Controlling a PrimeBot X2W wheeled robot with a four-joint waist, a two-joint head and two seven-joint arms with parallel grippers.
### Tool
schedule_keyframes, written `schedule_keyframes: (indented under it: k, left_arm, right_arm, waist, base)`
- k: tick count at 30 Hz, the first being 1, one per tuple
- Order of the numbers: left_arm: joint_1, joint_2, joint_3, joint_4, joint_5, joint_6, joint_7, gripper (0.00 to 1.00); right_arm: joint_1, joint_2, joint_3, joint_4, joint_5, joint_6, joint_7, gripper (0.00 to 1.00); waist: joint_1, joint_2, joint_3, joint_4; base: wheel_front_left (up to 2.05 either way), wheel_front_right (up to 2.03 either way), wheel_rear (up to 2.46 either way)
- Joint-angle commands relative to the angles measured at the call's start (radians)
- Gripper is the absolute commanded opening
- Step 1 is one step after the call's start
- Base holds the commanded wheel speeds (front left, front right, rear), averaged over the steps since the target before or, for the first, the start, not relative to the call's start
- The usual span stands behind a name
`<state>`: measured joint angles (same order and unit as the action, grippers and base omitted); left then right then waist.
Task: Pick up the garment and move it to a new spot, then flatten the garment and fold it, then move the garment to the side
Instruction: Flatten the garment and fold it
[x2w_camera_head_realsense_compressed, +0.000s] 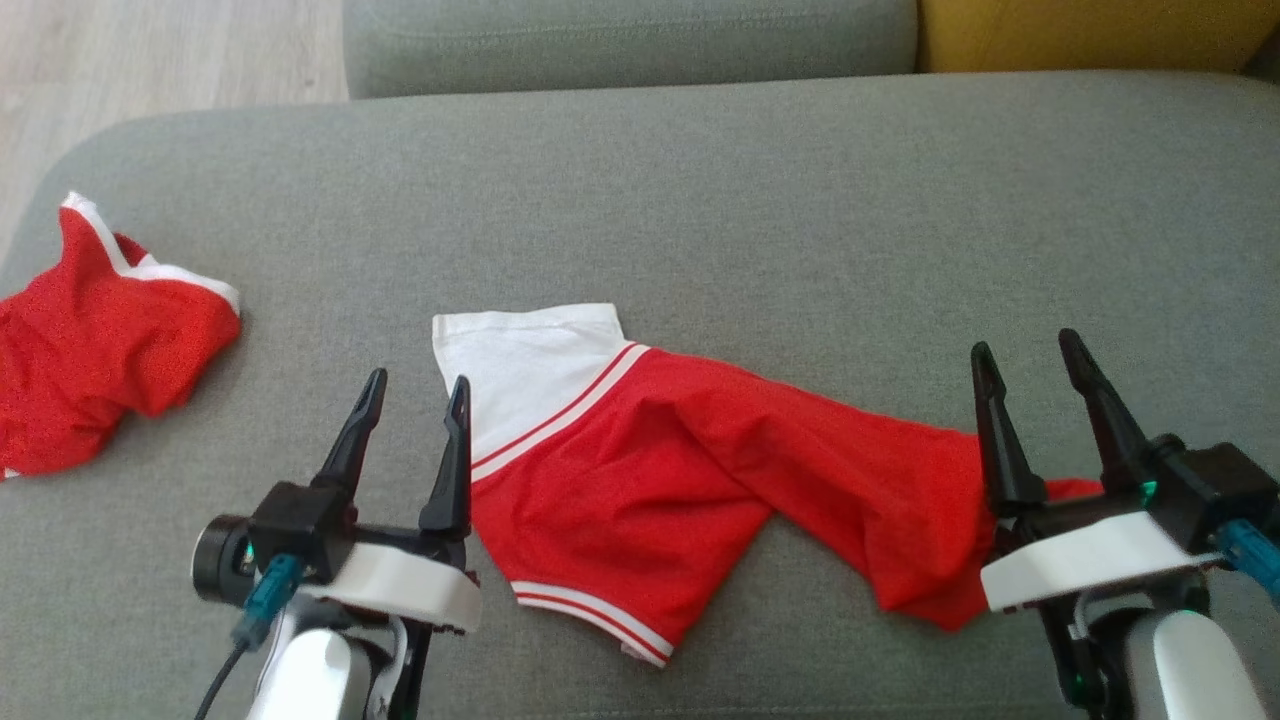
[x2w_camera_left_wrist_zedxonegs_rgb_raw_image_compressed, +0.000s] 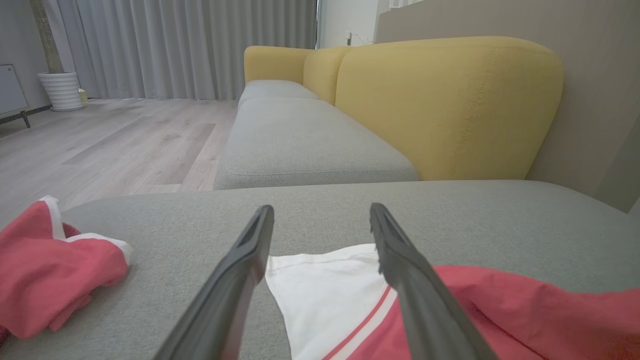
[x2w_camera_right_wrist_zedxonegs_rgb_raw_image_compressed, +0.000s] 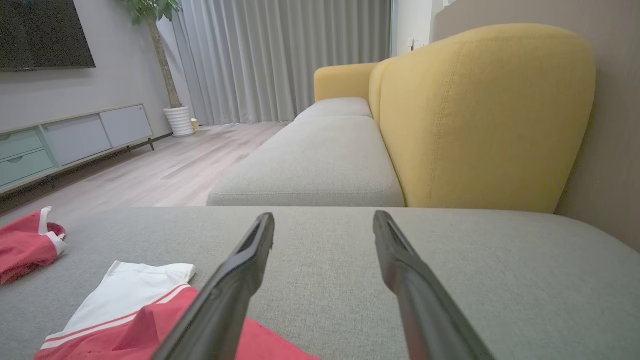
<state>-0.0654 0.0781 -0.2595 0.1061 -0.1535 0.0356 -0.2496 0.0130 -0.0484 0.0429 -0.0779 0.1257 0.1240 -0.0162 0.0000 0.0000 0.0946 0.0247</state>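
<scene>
- The left pincer (x2w_camera_head_realsense_compressed: 420, 378) stands spread, holding nothing; the garment (x2w_camera_head_realsense_compressed: 640, 470) has its white sleeve just to this pincer's right.
- The right pincer (x2w_camera_head_realsense_compressed: 1024, 342) is spread too and empty; the garment's twisted red end lies at its left finger.
- The cloth rests between both pincers on the grey cushion (x2w_camera_head_realsense_compressed: 760, 200), likely so each can take one end for flattening.
- A second red piece (x2w_camera_head_realsense_compressed: 100, 350) lies well left of the left pincer.

The head camera is looking down on the seat (x2w_camera_head_realsense_compressed: 760, 200) from close; both wrist cameras are peering low across it toward the backrest (x2w_camera_left_wrist_zedxonegs_rgb_raw_image_compressed: 450, 105), sharing the garment (x2w_camera_head_realsense_compressed: 640, 470).
</scene>
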Motion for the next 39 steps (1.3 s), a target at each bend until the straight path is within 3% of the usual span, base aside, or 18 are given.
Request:
schedule_keyframes:
  k: [1, 19, 25, 34, 39]
  left_arm:
    - [-0.014, 0.016, 0.037, -0.032, -0.001, 0.008, -0.011, 1.0]
    - [-0.003, 0.027, 0.029, -0.046, -0.024, 0.018, 0.014, 1.0]
    - [-0.124, 0.008, 0.011, -0.027, -0.059, -0.003, 0.062, 1.0]
    - [-0.382, 0.001, 0.032, 0.284, -0.119, -0.045, 0.153, 1.0]
    - [-0.506, 0.007, 0.053, 0.57, -0.141, -0.049, 0.175, 1.0]
  right_arm:
    - [-0.006, -0.007, 0.017, -0.055, -0.009, 0.007, 0.011, 1.0]
    - [0.046, -0.004, 0.006, -0.1, 0.01, 0.007, 0.055, 1.0]
    - [0.027, -0.003, 0.006, -0.103, 0.018, 0.007, 0.058, 1.0]
    - [-0.012, -0.002, 0.024, -0.085, 0.022, 0.007, 0.054, 1.0]
    - [-0.036, -0.002, 0.035, -0.068, 0.023, 0.007, 0.05, 1.0]
  waist:
    - [0.0, 0.0, -0.014, -0.001]
    - [0.0, 0.0, -0.019, 0.006]
    - [0.0, 0.0, 0.031, 0.0]
    - [0.0, 0.0, 0.1, -0.027]
    - [0.0, 0.0, 0.123, -0.048]
  base:
    - [0.0, 0.0, 0.0]
    - [0.0, 0.0, 0.0]
    - [0.0, 0.0, 0.0]
    - [0.0, 0.0, 0.0]
    - [0.0, 0.0, 0.0]
